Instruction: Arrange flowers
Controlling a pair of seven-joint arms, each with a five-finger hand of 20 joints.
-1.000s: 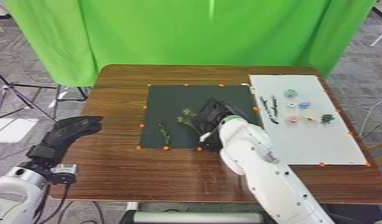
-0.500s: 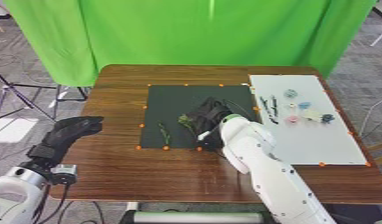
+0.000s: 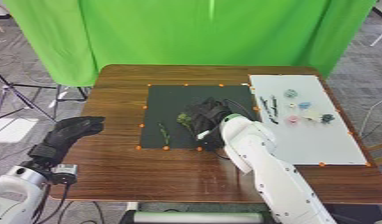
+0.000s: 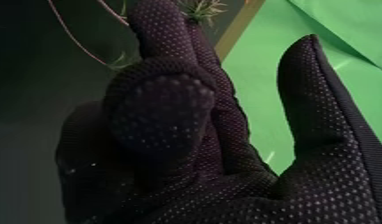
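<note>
In the head view my right hand [image 3: 208,114] is low over the right part of the dark mat [image 3: 174,95], just right of a leafy green sprig [image 3: 184,120]. A thin green stem [image 3: 164,133] lies farther left on the mat. In the right wrist view my right hand [image 4: 214,175] has its thumb apart from relaxed, partly bent fingers; a green tuft [image 4: 202,10] and thin reddish stems [image 4: 70,35] appear beyond them. My left hand [image 3: 76,127] stays open off the mat at the table's left.
A white board [image 3: 325,145] on the right carries dark stems [image 3: 274,109] and several flower heads, among them a pale teal one [image 3: 290,93], a pink one [image 3: 292,119] and a dark teal one [image 3: 327,118]. Orange markers line the mat's edges.
My right hand has shifted slightly left over the mat and its fingers are slightly more open. The leafy sprig beside it is in the same place. The left arm is still.
</note>
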